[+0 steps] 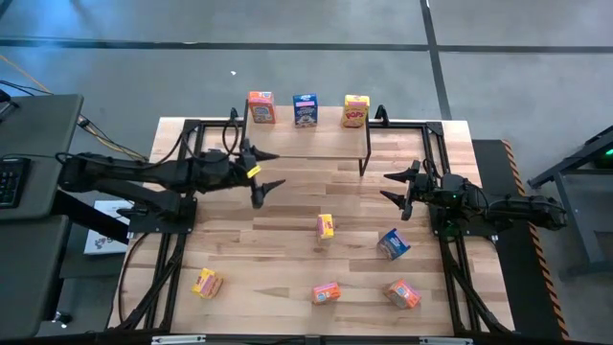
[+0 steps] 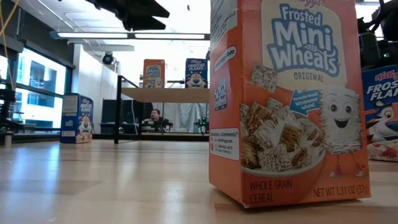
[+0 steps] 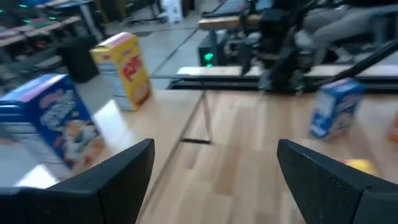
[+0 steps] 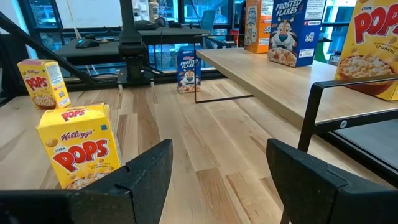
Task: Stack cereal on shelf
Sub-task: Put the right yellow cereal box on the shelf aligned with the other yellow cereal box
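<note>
Three small cardboard cereal boxes [image 1: 306, 109] up on low light-wood shelf [image 1: 308, 142], six loose on desk [image 1: 287, 240]; left end effector [image 1: 269, 170] and right end effector [image 1: 394, 187] both spread apart, empty.

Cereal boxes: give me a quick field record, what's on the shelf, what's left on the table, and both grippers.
on shelf: three cereal boxes on the shelf: orange box, blue box, yellow box
on table: six boxes on the table
left gripper: open, empty, beside shelf
right gripper: open, empty, right side
</note>
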`<move>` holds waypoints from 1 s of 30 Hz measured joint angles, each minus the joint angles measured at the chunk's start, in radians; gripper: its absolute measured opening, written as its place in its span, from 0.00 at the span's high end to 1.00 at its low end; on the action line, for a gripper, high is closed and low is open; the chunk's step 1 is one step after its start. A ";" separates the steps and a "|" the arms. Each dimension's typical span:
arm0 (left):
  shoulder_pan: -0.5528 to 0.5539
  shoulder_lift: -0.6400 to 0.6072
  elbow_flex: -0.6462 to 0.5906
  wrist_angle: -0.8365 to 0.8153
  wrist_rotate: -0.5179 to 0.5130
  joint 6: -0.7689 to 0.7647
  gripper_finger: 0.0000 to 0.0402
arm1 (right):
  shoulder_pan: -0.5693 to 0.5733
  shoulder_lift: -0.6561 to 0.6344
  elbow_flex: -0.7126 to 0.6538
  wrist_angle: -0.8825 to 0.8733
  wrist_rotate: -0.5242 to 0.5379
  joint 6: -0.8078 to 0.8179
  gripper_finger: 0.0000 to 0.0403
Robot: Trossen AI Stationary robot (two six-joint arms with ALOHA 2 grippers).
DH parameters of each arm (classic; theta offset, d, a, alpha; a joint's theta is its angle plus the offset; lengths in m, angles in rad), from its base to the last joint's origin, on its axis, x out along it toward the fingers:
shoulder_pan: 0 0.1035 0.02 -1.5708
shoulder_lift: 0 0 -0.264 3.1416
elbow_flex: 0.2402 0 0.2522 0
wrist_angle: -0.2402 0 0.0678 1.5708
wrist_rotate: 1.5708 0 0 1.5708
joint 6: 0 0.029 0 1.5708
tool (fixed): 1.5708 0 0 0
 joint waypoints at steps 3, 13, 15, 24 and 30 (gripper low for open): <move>0.001 0.011 -0.001 -0.001 -0.056 0.025 0.18 | 0.000 0.000 0.000 0.000 0.006 -0.002 0.37; 0.001 0.013 -0.001 0.001 -0.105 0.051 0.18 | 0.000 0.000 0.000 0.002 -0.011 0.078 0.37; 0.001 0.013 -0.001 0.001 -0.105 0.050 0.18 | 0.000 0.000 0.000 0.002 -0.022 0.091 0.36; 0.001 0.013 -0.001 0.033 -0.129 0.042 0.18 | 0.000 0.000 0.000 -0.014 -0.082 0.088 0.21; 0.001 0.013 -0.001 0.084 -0.167 0.021 0.18 | 0.000 0.000 0.000 -0.014 -0.083 0.096 0.17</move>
